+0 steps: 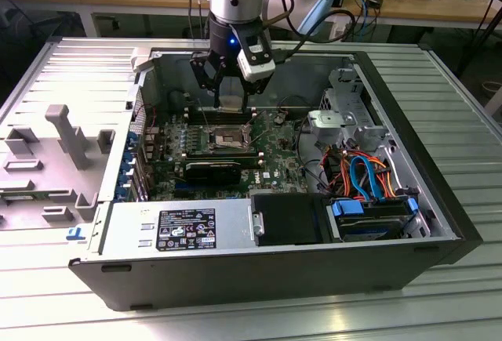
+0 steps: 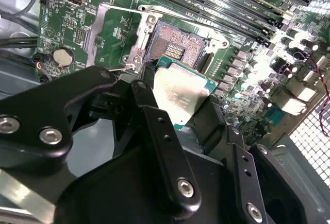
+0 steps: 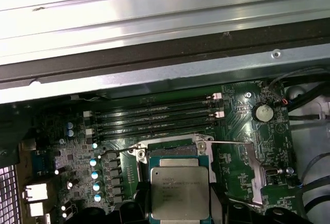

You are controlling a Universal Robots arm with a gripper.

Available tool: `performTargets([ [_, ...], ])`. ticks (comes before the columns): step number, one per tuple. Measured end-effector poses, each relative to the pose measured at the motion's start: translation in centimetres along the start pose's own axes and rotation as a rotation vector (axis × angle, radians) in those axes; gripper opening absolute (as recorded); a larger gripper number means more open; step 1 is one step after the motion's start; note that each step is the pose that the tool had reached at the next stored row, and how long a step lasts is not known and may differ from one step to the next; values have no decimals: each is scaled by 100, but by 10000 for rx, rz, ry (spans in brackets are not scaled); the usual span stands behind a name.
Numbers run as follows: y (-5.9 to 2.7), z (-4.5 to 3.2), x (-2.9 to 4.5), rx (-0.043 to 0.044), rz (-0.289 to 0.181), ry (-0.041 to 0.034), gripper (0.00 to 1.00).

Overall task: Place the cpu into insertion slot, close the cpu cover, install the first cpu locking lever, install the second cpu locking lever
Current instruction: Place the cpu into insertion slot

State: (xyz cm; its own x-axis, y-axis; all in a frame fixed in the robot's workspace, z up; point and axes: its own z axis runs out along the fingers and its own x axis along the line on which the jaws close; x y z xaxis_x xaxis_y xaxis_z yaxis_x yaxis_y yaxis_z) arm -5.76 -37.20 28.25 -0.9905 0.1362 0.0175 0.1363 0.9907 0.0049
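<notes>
- Fingers [image 1: 232, 96] closed from two opposite sides on the cpu [image 3: 179, 192]; gripped by its edges, silver top turned up toward the wrist, held flat or close to it.
- Hanging over the insertion slot [image 2: 178, 46], apart from it and not yet seated; dark pin grid bare and showing past one edge of the chip in the second wrist view.
- Deciding relation: slot below the fingers, more or less straight down; seen in the first wrist view as chip overlapping socket, with only the rim on the side of the memory slots [image 3: 154, 116] peeking out; exact sideways offset hard to judge.
- No real long axis to speak of, being near square; chip edges judged roughly parallel to the socket's rim, so little or no twist apparent.
- Cpu cover [image 3: 256, 175] swung open and lying off to one side of the socket over the green board [image 3: 278, 131]; opening left free for the chip.
- Whole job set inside an open computer case [image 1: 235, 278] lying on a ribbed metal tabletop [image 1: 439, 294].
</notes>
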Motion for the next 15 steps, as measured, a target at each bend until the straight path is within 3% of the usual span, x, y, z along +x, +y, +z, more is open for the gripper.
performTargets([
  [15,0,3,0,-16,873,-4,55],
])
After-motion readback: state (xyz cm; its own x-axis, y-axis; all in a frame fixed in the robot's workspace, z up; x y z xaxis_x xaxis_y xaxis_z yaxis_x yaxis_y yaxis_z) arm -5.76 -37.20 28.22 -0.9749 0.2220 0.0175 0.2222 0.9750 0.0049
